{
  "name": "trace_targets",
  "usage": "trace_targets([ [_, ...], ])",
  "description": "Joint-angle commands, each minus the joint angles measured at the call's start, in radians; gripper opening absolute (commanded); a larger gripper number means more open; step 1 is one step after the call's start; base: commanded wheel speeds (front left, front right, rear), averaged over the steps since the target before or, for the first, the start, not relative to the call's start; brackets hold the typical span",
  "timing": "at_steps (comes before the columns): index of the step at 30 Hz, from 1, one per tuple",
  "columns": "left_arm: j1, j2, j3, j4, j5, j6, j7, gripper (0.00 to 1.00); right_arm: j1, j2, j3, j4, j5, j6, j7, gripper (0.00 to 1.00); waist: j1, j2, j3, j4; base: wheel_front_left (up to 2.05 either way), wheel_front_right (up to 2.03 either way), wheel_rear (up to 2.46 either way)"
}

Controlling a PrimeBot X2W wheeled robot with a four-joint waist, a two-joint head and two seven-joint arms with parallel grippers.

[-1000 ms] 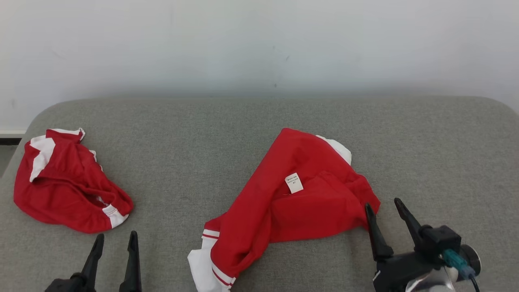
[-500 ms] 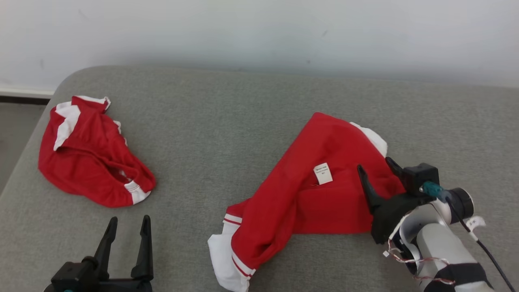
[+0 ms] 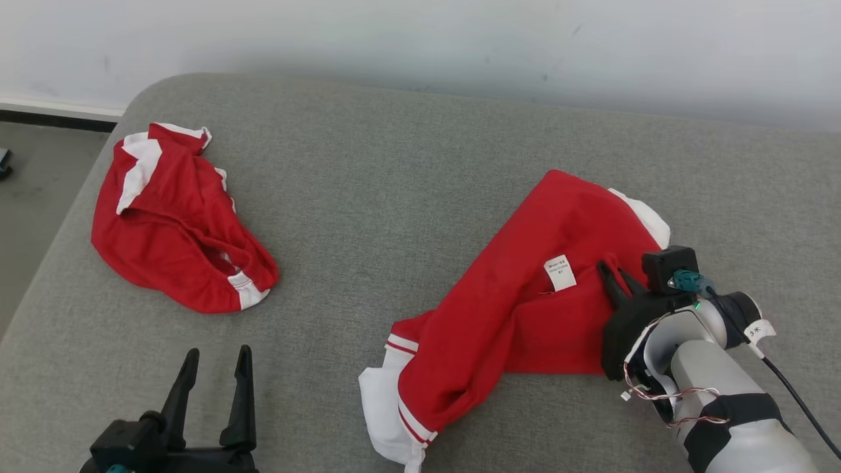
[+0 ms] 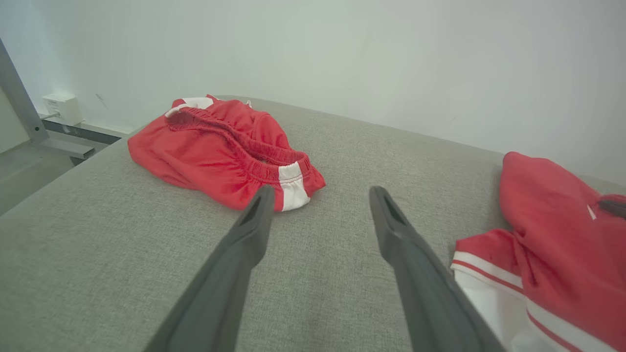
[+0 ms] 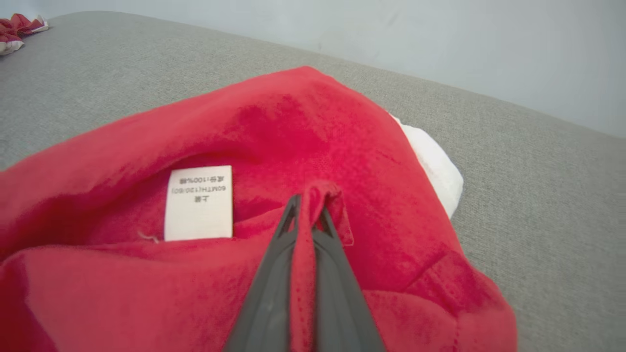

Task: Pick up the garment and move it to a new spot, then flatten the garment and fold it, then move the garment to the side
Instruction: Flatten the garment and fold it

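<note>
My right fingers (image 5: 266, 293) pinch a ridge of the red garment (image 3: 525, 309), lying at 4 o'clock on the grey cushion (image 3: 394, 164); I should lift slowly and vertically, with my left fingers (image 4: 244, 244) spread and clear.

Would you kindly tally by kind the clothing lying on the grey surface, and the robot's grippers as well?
Red-and-white garments: 2, the loose garment and the gripped garment.
Grippers: 2, the left gripper open, the right gripper shut on red fabric.
Total: 4.
</note>
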Motion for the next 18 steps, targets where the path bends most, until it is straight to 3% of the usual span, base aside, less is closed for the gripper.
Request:
trace_targets([
  [1,-0.001,-0.001,0.0,0.003,-0.002,0.001,-0.001,1.0,-0.005,-0.007,0.0,0.0,0.005,-0.002,-0.016,0.0,-0.0001,-0.0001,-0.007,-0.011,0.0,0.0,0.0],
  [6,0.027,-0.002,0.008,0.008,0.005,0.001,-0.001,1.0,-0.007,-0.024,-0.006,-0.021,0.001,-0.002,-0.153,0.0,-0.0001,-0.0001,-0.04,-0.058,0.0,0.0,0.0],
  [10,0.05,-0.004,0.007,0.011,0.007,0.001,-0.001,1.0,0.064,-0.039,-0.016,-0.102,-0.01,-0.002,-0.199,0.0,-0.0001,-0.0001,-0.07,-0.103,0.0,0.0,0.0],
  [18,0.085,-0.007,0.02,0.011,0.01,0.001,-0.001,1.0,0.391,-0.04,-0.106,-0.513,-0.052,-0.002,-0.203,0.0,-0.0001,-0.0001,-0.083,-0.2,0.0,0.0,0.0],
])
